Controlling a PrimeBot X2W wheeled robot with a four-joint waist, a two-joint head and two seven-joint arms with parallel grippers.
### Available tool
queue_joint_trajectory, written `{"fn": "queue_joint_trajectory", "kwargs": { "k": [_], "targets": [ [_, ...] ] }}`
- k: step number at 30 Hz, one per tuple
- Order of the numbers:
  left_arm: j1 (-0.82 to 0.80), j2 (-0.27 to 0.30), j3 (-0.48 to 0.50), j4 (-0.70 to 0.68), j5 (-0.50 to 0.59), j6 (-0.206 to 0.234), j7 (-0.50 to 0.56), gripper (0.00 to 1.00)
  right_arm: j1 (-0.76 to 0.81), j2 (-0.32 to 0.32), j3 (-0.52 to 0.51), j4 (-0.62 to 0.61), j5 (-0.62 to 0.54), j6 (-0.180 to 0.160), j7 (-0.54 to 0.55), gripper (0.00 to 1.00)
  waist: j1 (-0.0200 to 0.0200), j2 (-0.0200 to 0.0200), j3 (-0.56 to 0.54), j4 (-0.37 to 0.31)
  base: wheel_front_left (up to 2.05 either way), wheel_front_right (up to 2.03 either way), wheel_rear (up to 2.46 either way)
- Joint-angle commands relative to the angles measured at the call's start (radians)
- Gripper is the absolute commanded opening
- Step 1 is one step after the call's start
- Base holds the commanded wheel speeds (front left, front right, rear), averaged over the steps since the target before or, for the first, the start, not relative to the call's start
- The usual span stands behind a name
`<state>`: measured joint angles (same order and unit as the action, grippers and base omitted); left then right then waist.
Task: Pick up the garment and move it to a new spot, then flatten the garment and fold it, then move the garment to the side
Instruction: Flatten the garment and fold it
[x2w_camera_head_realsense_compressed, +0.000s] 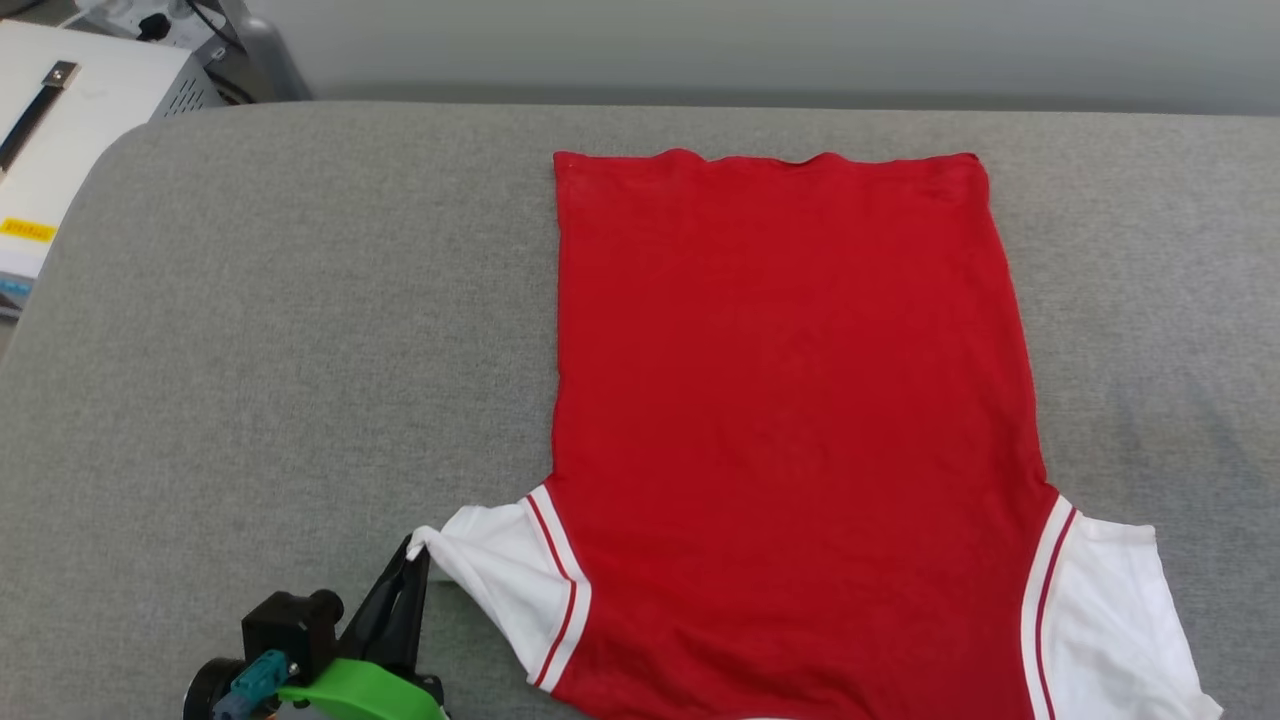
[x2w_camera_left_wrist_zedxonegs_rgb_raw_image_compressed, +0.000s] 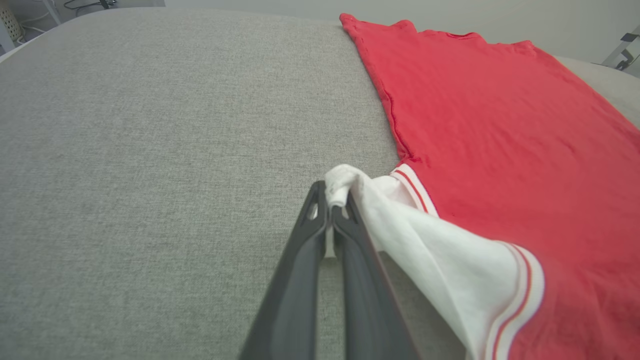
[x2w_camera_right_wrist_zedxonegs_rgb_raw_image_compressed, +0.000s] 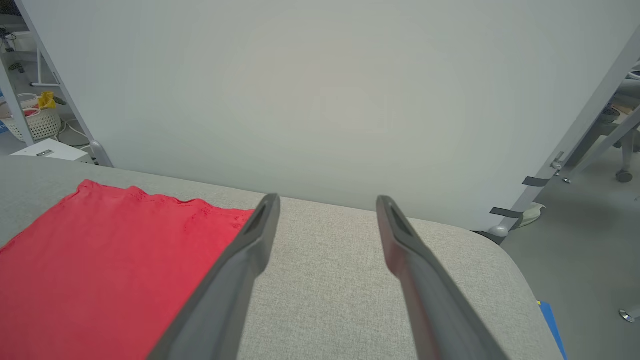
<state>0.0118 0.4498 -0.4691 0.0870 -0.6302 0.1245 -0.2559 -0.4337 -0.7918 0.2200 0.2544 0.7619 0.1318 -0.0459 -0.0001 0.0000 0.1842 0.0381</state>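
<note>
The garment (x2w_camera_head_realsense_compressed: 790, 400) lies flat on the grey table (x2w_camera_head_realsense_compressed: 280, 350), plain red side up, hem toward the far edge, white sleeves with red stripes at the near corners. My left gripper (x2w_camera_head_realsense_compressed: 415, 548) is shut on the tip of the left white sleeve (x2w_camera_head_realsense_compressed: 495, 575), pulling it out sideways. In the left wrist view the dark fingers (x2w_camera_left_wrist_zedxonegs_rgb_raw_image_compressed: 327, 220) pinch a bunched bit of white sleeve (x2w_camera_left_wrist_zedxonegs_rgb_raw_image_compressed: 345, 182) just above the cloth surface. My right gripper (x2w_camera_right_wrist_zedxonegs_rgb_raw_image_compressed: 327, 202) stands open above the table, with nothing between its fingers; the garment (x2w_camera_right_wrist_zedxonegs_rgb_raw_image_compressed: 100, 260) lies to its left.
A white box (x2w_camera_head_realsense_compressed: 70, 130) with cables sits beyond the table's far left corner. A pale wall panel (x2w_camera_right_wrist_zedxonegs_rgb_raw_image_compressed: 320, 100) stands behind the table. Off the right edge is floor with chair legs (x2w_camera_right_wrist_zedxonegs_rgb_raw_image_compressed: 620, 170). A white basket (x2w_camera_right_wrist_zedxonegs_rgb_raw_image_compressed: 35, 122) sits at far left.
</note>
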Motion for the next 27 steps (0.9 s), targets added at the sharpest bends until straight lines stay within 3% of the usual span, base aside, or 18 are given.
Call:
{"fn": "queue_joint_trajectory", "kwargs": {
  "k": [1, 4, 11, 15, 19, 27],
  "targets": [
    [-0.026, -0.009, 0.000, -0.018, 0.026, 0.009, -0.006, 0.00, -0.064, 0.001, -0.002, -0.011, 0.006, -0.001, 0.064, 1.00, 0.0001, 0.0000, 0.070, 0.055, 0.00, 0.00, 0.00],
    [-0.042, -0.027, 0.002, -0.050, 0.049, 0.015, -0.006, 0.00, -0.181, 0.003, 0.019, 0.000, 0.027, -0.001, 0.228, 1.00, 0.0001, 0.0000, 0.122, 0.084, 0.00, 0.00, 0.00],
    [-0.082, -0.069, 0.006, -0.099, 0.102, 0.003, -0.006, 0.00, -0.478, 0.030, 0.122, 0.114, 0.090, -0.001, 0.749, 1.00, 0.0001, 0.0000, 0.249, 0.140, 0.00, 0.00, 0.00],
    [-0.109, -0.099, 0.009, -0.117, 0.121, -0.016, -0.006, 0.00, -0.621, 0.062, 0.136, 0.216, 0.037, -0.001, 0.933, 1.00, 0.0001, 0.0000, 0.309, 0.165, 0.00, 0.00, 0.00],
    [-0.133, -0.124, 0.011, -0.131, 0.147, -0.031, -0.006, 0.00, -0.716, 0.103, 0.140, 0.293, -0.036, -0.001, 1.007, 1.00, 0.0001, 0.0000, 0.362, 0.186, 0.00, 0.00, 0.00],
    [-0.152, -0.162, 0.020, -0.155, 0.192, -0.044, -0.006, 0.00, -0.756, 0.167, 0.144, 0.409, -0.141, -0.001, 0.983, 1.00, 0.0001, 0.0000, 0.422, 0.217, 0.00, 0.00, 0.00]
  ]
}}
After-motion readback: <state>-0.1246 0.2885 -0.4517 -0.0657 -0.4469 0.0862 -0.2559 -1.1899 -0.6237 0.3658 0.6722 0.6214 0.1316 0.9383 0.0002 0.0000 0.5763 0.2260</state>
